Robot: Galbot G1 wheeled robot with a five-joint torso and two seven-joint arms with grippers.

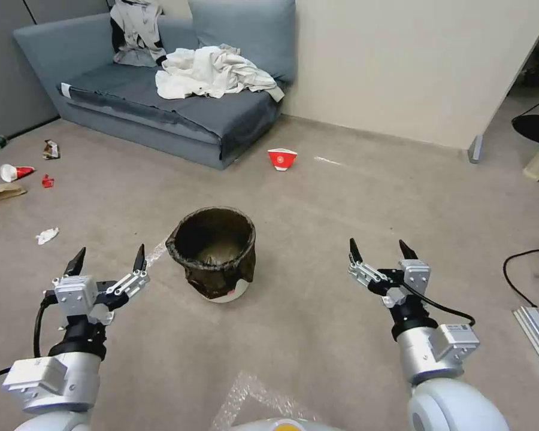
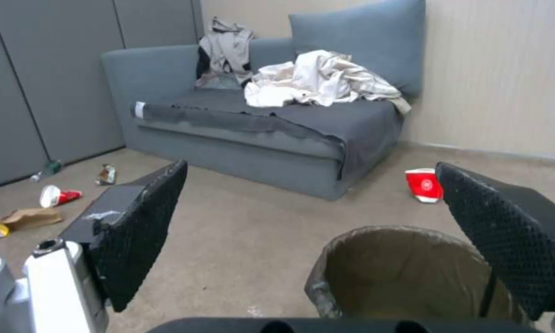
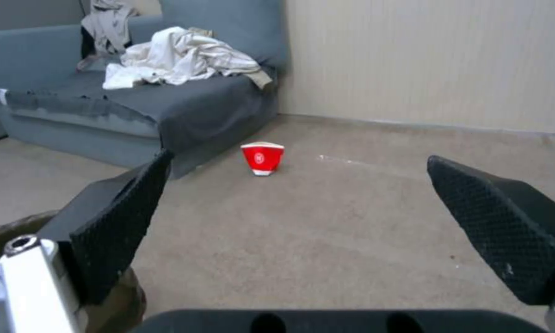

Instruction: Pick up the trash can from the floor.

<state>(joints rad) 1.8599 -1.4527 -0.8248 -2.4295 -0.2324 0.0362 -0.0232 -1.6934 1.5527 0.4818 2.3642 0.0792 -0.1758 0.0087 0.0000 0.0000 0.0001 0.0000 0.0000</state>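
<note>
Bin (image 1: 212,251) and robot, seen from your head camera: the small round can, lined with a crinkled dark bag, stands upright on the floor (image 1: 317,335), a strip of white body and a red mark showing at its base. You have a gripper on either side of it and neither touches it. Your left gripper (image 1: 108,261) hovers just beside the bin, fingers spread wide and holding nothing; from its wrist camera the bag's rim (image 2: 401,268) sits between the two black pads (image 2: 138,231), close to the far one. Your right gripper (image 1: 382,249) hangs well apart from the bin on the other side, fingers equally wide and empty, with the bag's edge (image 3: 18,226) showing past one pad. Behind the bin a red-and-white cup (image 1: 281,159) rests on the carpet near a grey sofa (image 1: 161,114) piled with pale cloth (image 1: 212,73). Scraps of litter (image 1: 18,176) lie on the floor off to your left.
</note>
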